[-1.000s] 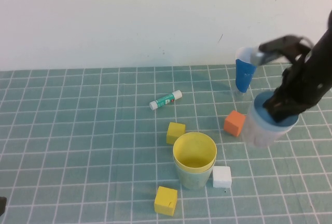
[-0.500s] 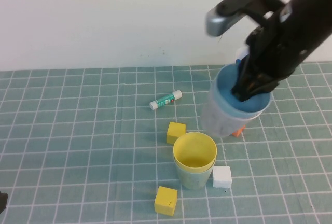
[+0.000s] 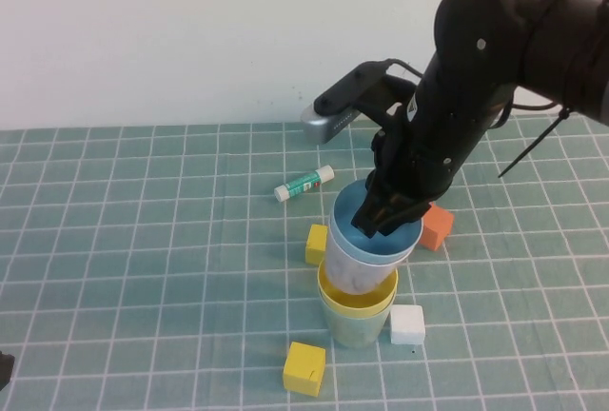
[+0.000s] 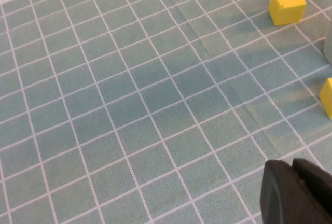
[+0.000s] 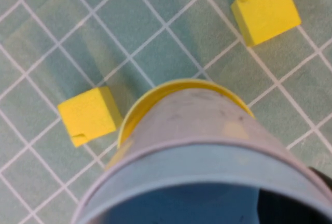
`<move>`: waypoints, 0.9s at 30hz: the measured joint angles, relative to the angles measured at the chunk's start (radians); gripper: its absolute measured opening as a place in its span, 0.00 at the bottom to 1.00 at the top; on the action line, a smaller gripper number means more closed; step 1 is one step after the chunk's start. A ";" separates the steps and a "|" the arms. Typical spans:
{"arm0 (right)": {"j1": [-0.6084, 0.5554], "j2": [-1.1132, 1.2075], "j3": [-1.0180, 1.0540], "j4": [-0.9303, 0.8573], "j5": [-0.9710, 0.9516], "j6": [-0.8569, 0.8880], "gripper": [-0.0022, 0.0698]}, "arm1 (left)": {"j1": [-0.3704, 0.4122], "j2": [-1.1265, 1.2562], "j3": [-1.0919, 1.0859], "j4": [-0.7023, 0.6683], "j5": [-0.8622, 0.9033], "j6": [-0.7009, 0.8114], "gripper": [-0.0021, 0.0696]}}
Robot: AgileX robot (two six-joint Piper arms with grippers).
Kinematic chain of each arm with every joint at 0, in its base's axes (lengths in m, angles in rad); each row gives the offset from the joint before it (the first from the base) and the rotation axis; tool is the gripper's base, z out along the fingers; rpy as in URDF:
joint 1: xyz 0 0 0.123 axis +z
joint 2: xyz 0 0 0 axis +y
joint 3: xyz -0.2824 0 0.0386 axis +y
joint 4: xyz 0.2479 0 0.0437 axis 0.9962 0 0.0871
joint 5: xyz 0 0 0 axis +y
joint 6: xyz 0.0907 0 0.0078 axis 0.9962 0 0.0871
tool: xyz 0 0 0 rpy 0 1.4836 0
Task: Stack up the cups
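Observation:
A yellow cup (image 3: 358, 292) sits nested inside a pale green cup (image 3: 350, 330) near the table's front centre. My right gripper (image 3: 382, 217) is shut on the rim of a pale pinkish cup with a light blue inside (image 3: 373, 251). One finger is inside that cup and one is outside. The held cup tilts, its base at the yellow cup's mouth. From the right wrist, the held cup (image 5: 207, 130) covers most of the yellow rim (image 5: 155, 92), and the right gripper (image 5: 307, 195) shows at the edge. My left gripper (image 4: 293, 182) is shut and holds nothing, high over the mat at the front left.
A green-and-white glue stick (image 3: 304, 183) lies behind the cups. Yellow cubes (image 3: 322, 243) (image 3: 304, 367), a white cube (image 3: 407, 323) and an orange cube (image 3: 436, 226) stand close around the stack. A white wall bounds the back of the mat.
My right arm has carried the held cup from the right side leftward and up, until it is over the yellow cup's mouth. The left arm has not moved.

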 joint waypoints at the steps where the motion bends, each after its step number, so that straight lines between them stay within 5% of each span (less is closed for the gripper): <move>1: 0.000 0.005 0.000 0.000 -0.009 0.000 0.10 | 0.000 0.000 0.000 0.000 0.000 0.001 0.03; 12: 0.000 0.019 -0.045 -0.034 0.012 0.017 0.39 | 0.000 0.000 0.000 0.000 0.002 0.010 0.03; 20: 0.008 -0.192 -0.043 -0.101 -0.054 0.032 0.38 | 0.000 0.000 0.000 0.000 0.030 -0.023 0.03; 27: 0.103 -0.497 0.224 -0.105 -0.262 0.026 0.19 | 0.000 0.000 0.000 0.002 -0.004 -0.097 0.03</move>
